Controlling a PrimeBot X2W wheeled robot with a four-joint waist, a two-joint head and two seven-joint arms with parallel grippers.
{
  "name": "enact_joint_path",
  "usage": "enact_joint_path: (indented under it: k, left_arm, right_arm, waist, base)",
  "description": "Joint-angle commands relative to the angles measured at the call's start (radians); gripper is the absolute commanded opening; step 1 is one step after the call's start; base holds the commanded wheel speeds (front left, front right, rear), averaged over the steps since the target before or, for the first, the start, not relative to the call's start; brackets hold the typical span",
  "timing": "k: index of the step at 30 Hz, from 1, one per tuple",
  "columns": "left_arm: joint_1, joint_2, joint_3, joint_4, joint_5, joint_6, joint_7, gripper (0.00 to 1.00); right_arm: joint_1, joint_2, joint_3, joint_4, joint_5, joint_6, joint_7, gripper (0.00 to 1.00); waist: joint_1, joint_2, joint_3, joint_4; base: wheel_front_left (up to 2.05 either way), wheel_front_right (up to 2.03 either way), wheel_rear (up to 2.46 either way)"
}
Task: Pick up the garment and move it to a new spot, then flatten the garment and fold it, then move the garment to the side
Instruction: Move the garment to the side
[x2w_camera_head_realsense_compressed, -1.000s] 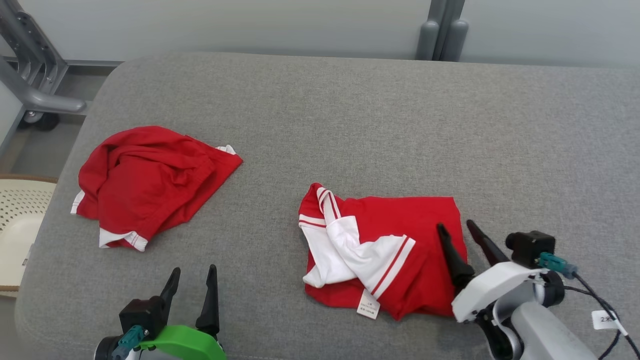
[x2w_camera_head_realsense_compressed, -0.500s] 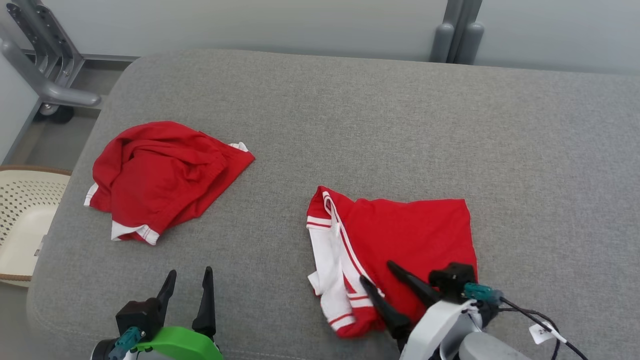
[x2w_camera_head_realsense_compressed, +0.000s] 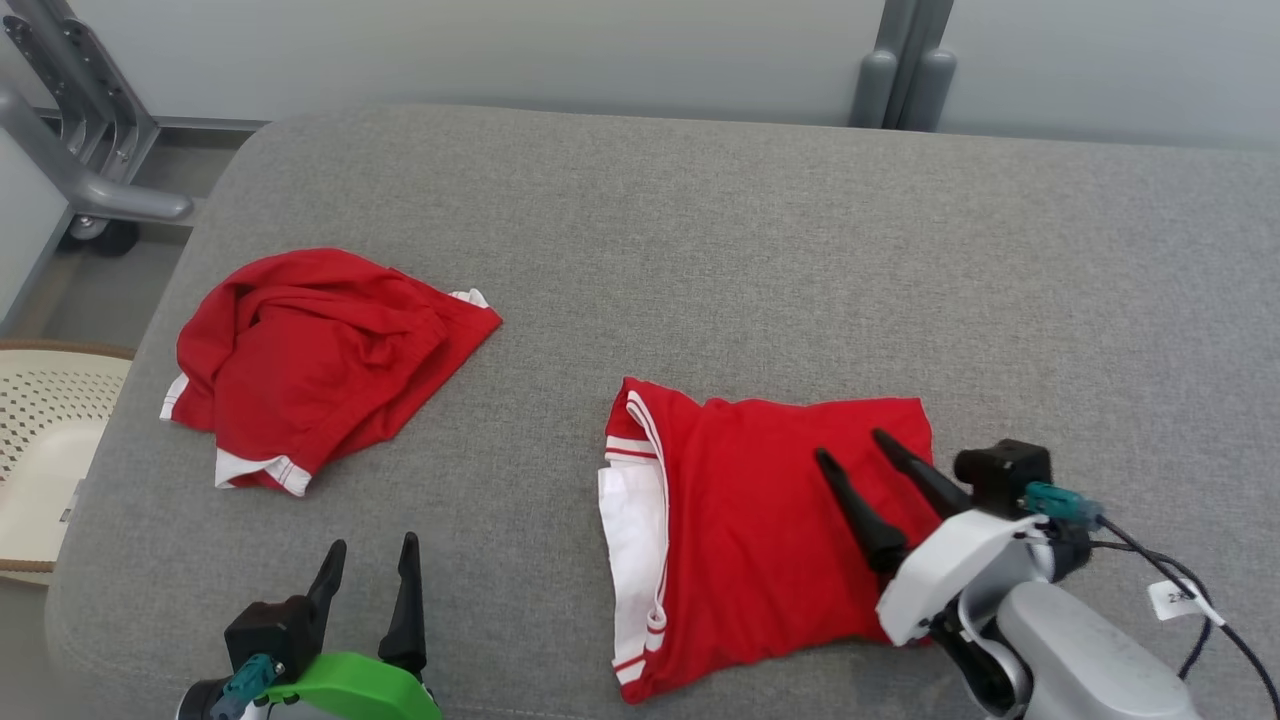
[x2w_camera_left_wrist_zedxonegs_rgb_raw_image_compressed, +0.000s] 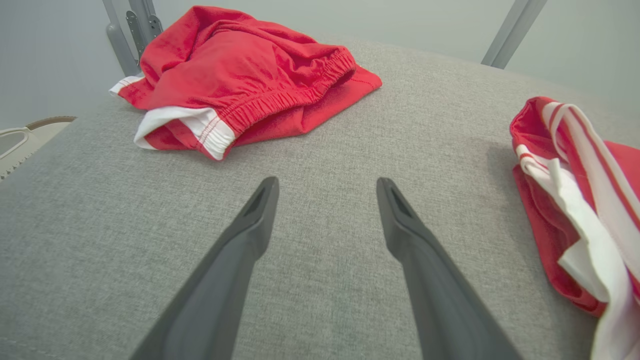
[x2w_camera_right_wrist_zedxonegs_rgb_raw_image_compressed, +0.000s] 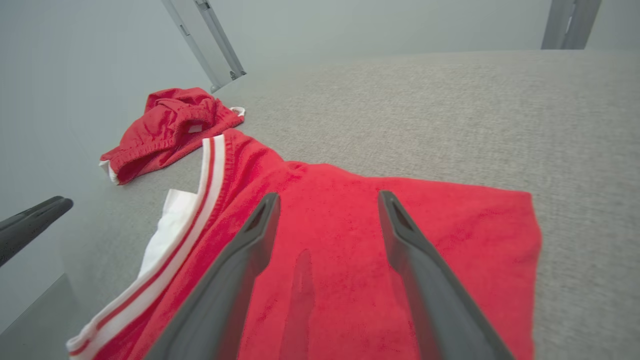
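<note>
Cushion (x2w_camera_head_realsense_compressed: 760, 250) holds two garments: folded garment (x2w_camera_head_realsense_compressed: 760, 520) beneath spread right hand (x2w_camera_head_realsense_compressed: 851, 445), crumpled garment (x2w_camera_head_realsense_compressed: 310, 350) near spread left hand (x2w_camera_head_realsense_compressed: 373, 541).

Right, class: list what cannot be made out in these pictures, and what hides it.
Head view: a near corner of the folded garment, behind the right end effector and its wrist.
Head view: the basket, cut off by the left edge.
Head view: print on the cable tag, too small.

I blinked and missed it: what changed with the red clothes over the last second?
The right end effector swept left across the nearer garment and returned right, open; its bunched white flap now lies flat along the left edge. The left end effector and the crumpled garment stayed put.
</note>
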Motion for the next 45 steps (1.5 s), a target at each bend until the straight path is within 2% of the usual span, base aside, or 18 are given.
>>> enact_joint_path:
  k: [1,6,12,15,19,20,21,24,27,31,38,45]
  left_arm:
    - [-0.003,0.003,0.001,-0.003,0.003,-0.001,0.0,1.0]
    - [-0.006,0.003,-0.006,-0.006,0.005,-0.002,0.0,1.0]
    - [-0.016,0.003,-0.017,-0.01,0.0,0.004,0.0,1.0]
    - [-0.017,0.003,-0.019,-0.011,0.0,0.007,0.0,1.0]
    - [-0.016,0.003,-0.022,-0.013,0.005,0.007,0.0,1.0]
    - [-0.016,0.003,-0.023,-0.015,0.006,0.007,0.0,1.0]
    - [-0.016,0.003,-0.024,-0.018,0.006,0.006,0.0,1.0]
    - [-0.023,0.003,-0.022,-0.021,0.002,0.002,0.0,1.0]
    - [-0.027,0.003,-0.024,-0.035,-0.003,0.0,0.0,1.0]
    - [-0.03,0.003,-0.037,-0.063,0.002,0.005,0.0,1.0]
    - [-0.051,0.003,-0.092,-0.12,-0.001,0.025,0.0,1.0]
    - [-0.081,0.004,-0.143,-0.151,-0.002,0.026,0.0,1.0]
  right_arm:
    - [0.018,-0.005,-0.034,0.025,-0.018,-0.001,-0.003,1.0]
    - [0.038,0.007,-0.18,0.121,-0.07,-0.001,-0.003,1.0]
    - [0.036,0.041,-0.241,0.23,-0.1,-0.001,-0.003,1.0]
    - [0.03,0.071,-0.235,0.281,-0.084,-0.001,0.0,1.0]
    - [0.02,0.113,-0.158,0.323,-0.054,0.0,0.004,1.0]
    - [0.017,0.12,-0.134,0.327,-0.038,0.0,0.005,0.47]
    - [0.014,0.12,-0.111,0.331,-0.022,0.001,0.005,0.0]
    - [-0.012,0.093,-0.076,0.33,0.016,-0.001,0.004,0.0]
    - [-0.05,0.039,-0.131,0.319,0.033,-0.003,0.0,0.0]
    - [-0.065,0.011,-0.186,0.317,0.006,-0.001,-0.001,0.0]
    - [-0.046,0.005,-0.292,0.317,-0.032,-0.001,-0.001,0.0]
    - [-0.018,0.028,-0.33,0.316,-0.055,-0.001,-0.001,0.0]
  waist:
    - [0.0,-0.0001,0.0,-0.003]
    - [0.0,-0.0001,0.006,-0.005]
    - [0.0,-0.0001,0.018,0.002]
    - [0.0,-0.0001,0.021,0.007]
    - [0.0,-0.0001,0.025,0.011]
    - [0.0,-0.0001,0.025,0.012]
    - [0.0,-0.0001,0.025,0.012]
    - [0.0,-0.0001,0.024,0.009]
    - [0.0,-0.0001,0.024,-0.005]
    - [0.0,-0.0001,0.019,-0.045]
    - [0.0,-0.0001,0.008,-0.183]
    - [0.0,-0.0001,0.013,-0.36]
  base:
    - [0.0,0.0,0.0]
    - [0.0,0.0,0.0]
    - [0.0,0.0,0.0]
    - [0.0,0.0,0.0]
    - [0.0,0.0,0.0]
    - [0.0,0.0,0.0]
    - [0.0,0.0,0.0]
    - [0.0,0.0,0.0]
    - [0.0,0.0,0.0]
    - [0.0,0.0,0.0]
    - [0.0,0.0,0.0]
    - [0.0,0.0,0.0]
